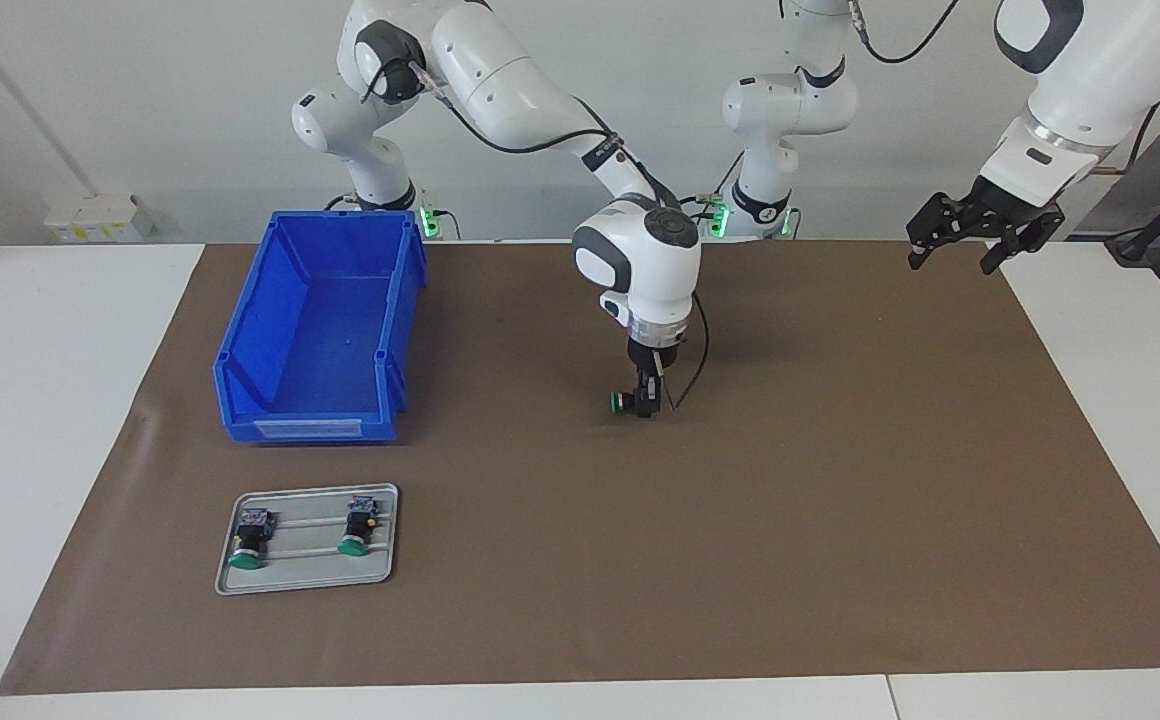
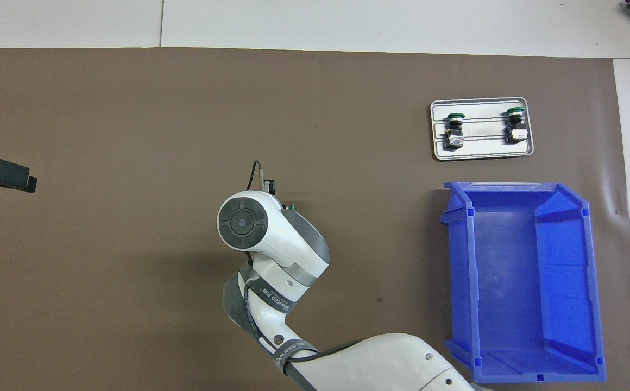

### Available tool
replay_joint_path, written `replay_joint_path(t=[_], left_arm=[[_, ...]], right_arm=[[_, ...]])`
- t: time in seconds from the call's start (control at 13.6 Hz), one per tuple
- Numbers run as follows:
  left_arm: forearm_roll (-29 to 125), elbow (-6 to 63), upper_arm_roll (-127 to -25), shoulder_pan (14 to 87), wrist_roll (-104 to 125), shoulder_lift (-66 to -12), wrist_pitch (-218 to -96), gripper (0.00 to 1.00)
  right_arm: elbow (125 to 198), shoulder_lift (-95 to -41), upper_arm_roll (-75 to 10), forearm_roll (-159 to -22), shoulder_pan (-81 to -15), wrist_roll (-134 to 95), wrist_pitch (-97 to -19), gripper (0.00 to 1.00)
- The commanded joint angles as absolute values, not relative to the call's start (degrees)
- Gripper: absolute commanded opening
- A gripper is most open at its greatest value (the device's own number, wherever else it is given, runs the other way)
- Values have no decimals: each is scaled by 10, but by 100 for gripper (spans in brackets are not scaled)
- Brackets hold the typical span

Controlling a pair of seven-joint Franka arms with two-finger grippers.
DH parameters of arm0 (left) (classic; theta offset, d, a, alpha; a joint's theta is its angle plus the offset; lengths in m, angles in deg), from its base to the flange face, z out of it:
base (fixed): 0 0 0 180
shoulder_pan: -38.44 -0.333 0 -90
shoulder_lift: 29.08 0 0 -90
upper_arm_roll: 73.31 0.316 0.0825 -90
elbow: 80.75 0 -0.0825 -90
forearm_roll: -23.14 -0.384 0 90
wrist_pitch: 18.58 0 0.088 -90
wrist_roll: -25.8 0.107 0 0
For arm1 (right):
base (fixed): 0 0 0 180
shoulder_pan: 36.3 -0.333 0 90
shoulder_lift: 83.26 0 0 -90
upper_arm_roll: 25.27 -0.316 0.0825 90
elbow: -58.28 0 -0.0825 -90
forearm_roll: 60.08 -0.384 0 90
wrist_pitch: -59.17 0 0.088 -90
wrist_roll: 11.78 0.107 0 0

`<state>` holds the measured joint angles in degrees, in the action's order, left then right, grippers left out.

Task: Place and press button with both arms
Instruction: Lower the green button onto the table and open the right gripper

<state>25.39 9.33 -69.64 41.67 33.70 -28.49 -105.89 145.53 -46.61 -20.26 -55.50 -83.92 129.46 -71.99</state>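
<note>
My right gripper (image 1: 646, 398) is shut on a button (image 1: 621, 402) and holds it sideways, low over the middle of the brown mat, with the green cap pointing toward the right arm's end. In the overhead view the wrist hides the gripper, and only a sliver of the green cap (image 2: 290, 206) shows. Two like buttons (image 1: 249, 541) (image 1: 356, 527) lie on a grey tray (image 1: 308, 577). My left gripper (image 1: 952, 258) is open and empty, raised over the mat's edge at the left arm's end, where the arm waits; it also shows in the overhead view (image 2: 1, 174).
An empty blue bin (image 1: 320, 320) stands toward the right arm's end, nearer to the robots than the tray. In the overhead view the bin (image 2: 521, 282) and the tray (image 2: 480, 155) with its buttons (image 2: 453, 127) (image 2: 515, 126) show too.
</note>
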Motion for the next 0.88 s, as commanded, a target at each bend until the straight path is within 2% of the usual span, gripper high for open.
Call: replay_joint_path(t=[0.0,0.29,0.59,0.81], left_arm=[[258,109,-698,413,332,-271,-1064,100],[258,109,-698,413,332,-271,-1064,100],[258,109,-698,413,332,-271,-1064,100],[258,110,-700,421,330,-271,-1063,100]], right_arm=[[1491,-485,-204,-538,-839,1288,-750,100],[1460,-487,-202,-511,-846,1237,-716,100],[1477,-593,-203,-518,-793,1101,-664,100],[1477,-637,-204,-519,-739,966,-623,100]])
